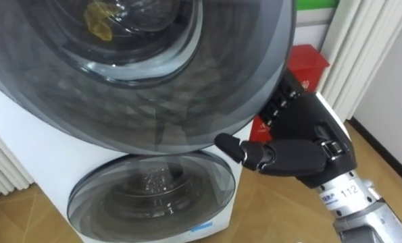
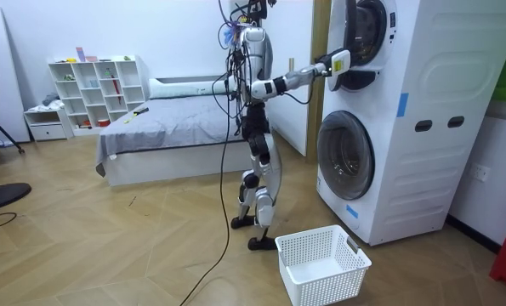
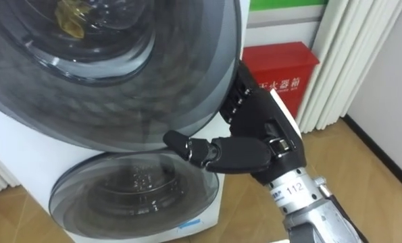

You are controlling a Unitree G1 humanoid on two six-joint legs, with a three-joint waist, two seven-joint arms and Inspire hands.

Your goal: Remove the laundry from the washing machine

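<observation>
- Right robot hand (image 1: 302,145) comes in from the lower right and lies against the lower right rim of the upper door (image 1: 187,94). Its thumb (image 1: 231,145) points along under the rim.
- The hand's far end is hidden behind the door rim, so I cannot tell whether it grips the door.
- A yellow crumpled item (image 1: 99,20) shows through the upper door's glass at the top edge. It is cut off and blurred by reflections.
- The lower door (image 1: 153,192) is shut, and its contents are unreadable.
- A red fire extinguisher box (image 1: 307,64) is partly hidden behind the hand.
- In the room view, the robot stands before the stacked washing machine (image 2: 440,102). A white basket (image 2: 323,263) sits on the floor just beside its feet.
</observation>
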